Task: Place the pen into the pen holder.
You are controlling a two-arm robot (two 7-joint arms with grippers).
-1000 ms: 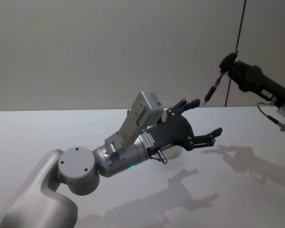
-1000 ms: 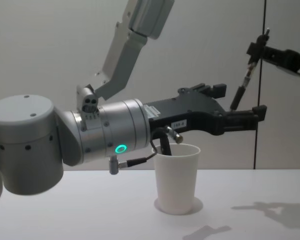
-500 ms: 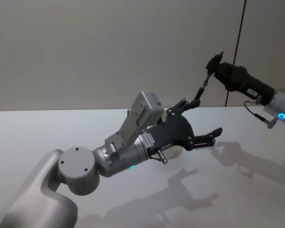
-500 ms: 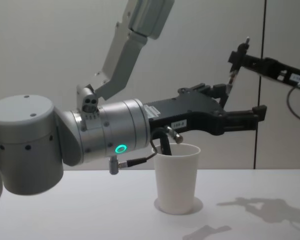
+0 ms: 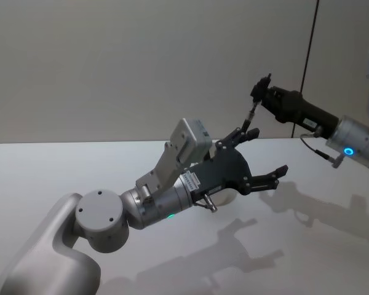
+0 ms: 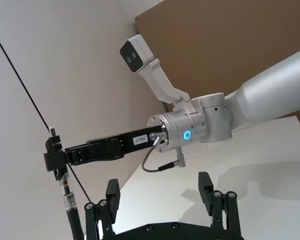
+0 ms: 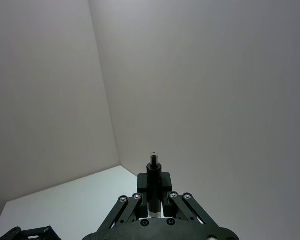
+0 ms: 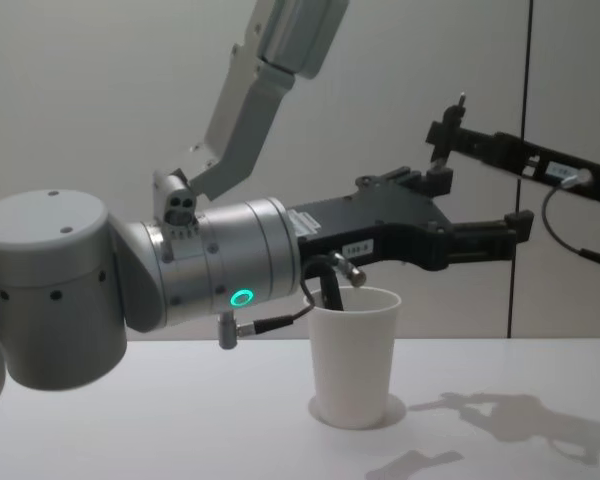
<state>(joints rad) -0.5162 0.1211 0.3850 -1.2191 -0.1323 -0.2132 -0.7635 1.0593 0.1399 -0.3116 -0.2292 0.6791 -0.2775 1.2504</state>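
The white pen holder (image 8: 354, 356) stands upright on the worktop (image 8: 180, 420). Just above its rim hangs the left gripper (image 8: 475, 210), jaws spread and holding nothing, probably parked over the cup. Farther back and higher, the right gripper (image 5: 259, 97) is clamped on the pen (image 5: 250, 112), which hangs tip-down near the left gripper's far finger, apparently being carried toward the cup's mouth.

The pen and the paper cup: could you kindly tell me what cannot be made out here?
Tapered white paper cup: head view, mostly hidden behind the open left pincer.
Cup's inside: chest view, its own wall hides it.
Slim dark pen in the shut right pincer: chest view, lower end behind the left pincer; left wrist view, tip cut off by the edge.
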